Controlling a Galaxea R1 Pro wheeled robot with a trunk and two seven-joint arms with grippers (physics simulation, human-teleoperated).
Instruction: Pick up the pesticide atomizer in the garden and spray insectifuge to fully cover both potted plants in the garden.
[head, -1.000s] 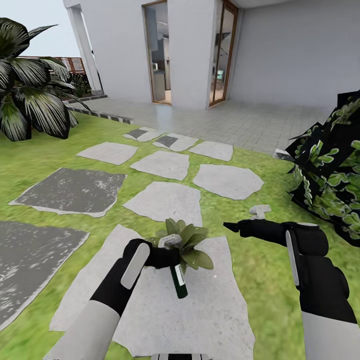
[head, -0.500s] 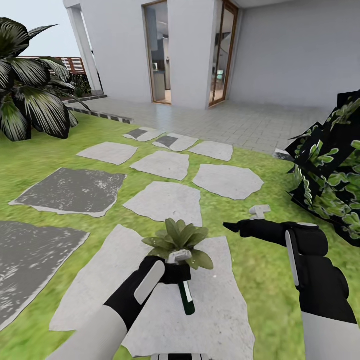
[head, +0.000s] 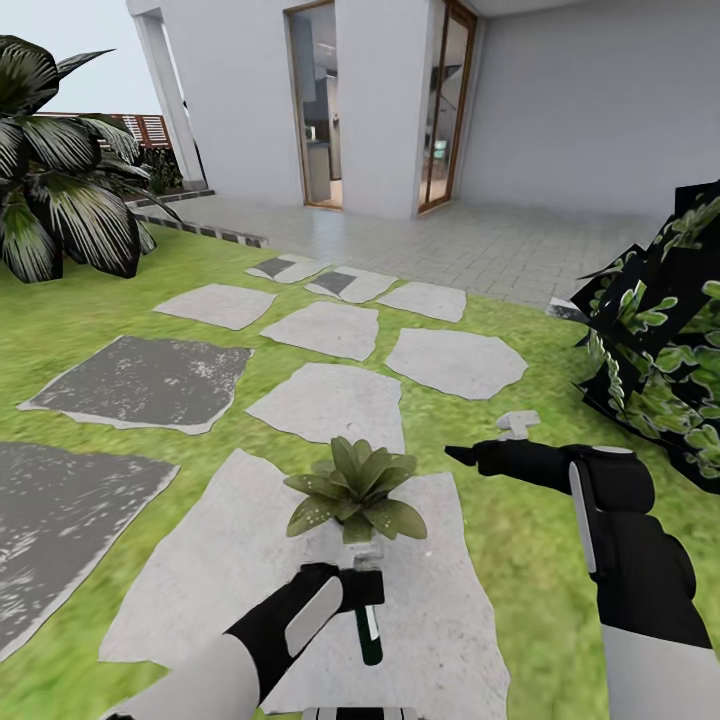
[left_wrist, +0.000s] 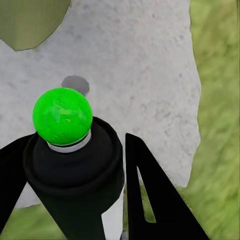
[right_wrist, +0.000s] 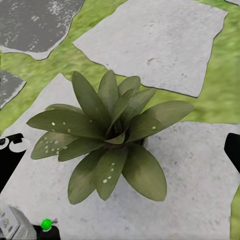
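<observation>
Left gripper (head: 362, 592) clamped on the atomizer (head: 369, 634), held just beside the potted plant (head: 355, 490) on a stepping stone (head: 440, 620); right gripper (head: 462, 454) state cannot be told.

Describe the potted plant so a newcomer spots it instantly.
Start at the big pale stepping stone nearest the robot on the lawn. The potted plant sits at its far edge: a low rosette of broad, pale-speckled green leaves, far smaller than the dark palm-like plant beyond.

left tool (head: 362, 590) clamped, right tool (head: 470, 455) extended forward
</observation>
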